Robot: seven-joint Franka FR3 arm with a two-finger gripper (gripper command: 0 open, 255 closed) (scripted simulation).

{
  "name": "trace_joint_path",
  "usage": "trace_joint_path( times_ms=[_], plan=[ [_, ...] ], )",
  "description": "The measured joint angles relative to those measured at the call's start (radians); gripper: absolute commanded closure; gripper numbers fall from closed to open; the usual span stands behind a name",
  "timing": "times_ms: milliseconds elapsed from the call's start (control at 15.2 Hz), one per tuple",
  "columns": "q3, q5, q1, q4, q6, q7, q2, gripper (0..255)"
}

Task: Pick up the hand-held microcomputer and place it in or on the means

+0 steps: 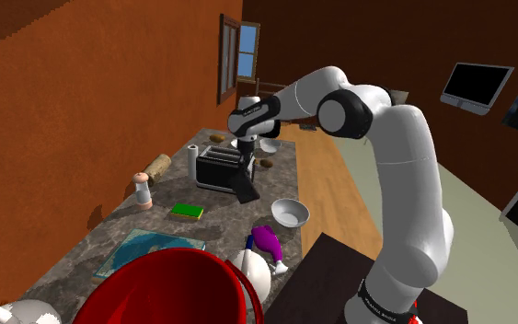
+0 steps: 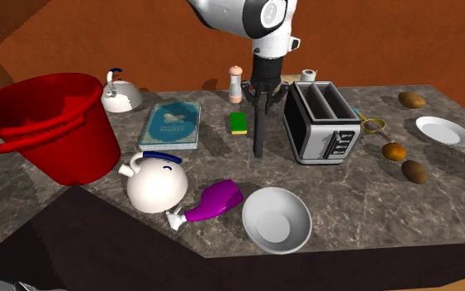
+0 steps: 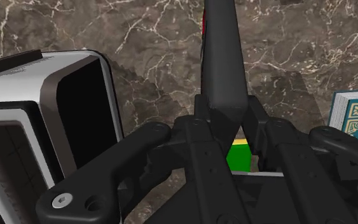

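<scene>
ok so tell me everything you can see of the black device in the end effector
The device is a thin, flat, plain black slab, long and narrow, with a sliver of red at one edge. It hangs upright, top end clasped in the shut end effector, lower end toward the marbled counter, beside the toaster but apart from it. Whether its tip touches the counter is unclear.

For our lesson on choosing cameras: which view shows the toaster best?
The second exterior view: the toaster stands whole there, both slots and its front in sight. The shoulder view shows it farther off, the black slab overlapping one end. The wrist view catches part of its top.
</scene>
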Motion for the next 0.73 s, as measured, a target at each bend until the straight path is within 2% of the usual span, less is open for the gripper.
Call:
trace_joint_path(
  times_ms=[132,726],
  plan=[
    [-0.008,-0.003,-0.011,-0.034,-0.002,-0.019,-0.036,255],
    [-0.066,-0.031,-0.082,-0.322,0.063,-0.147,-0.261,255]
  ],
)
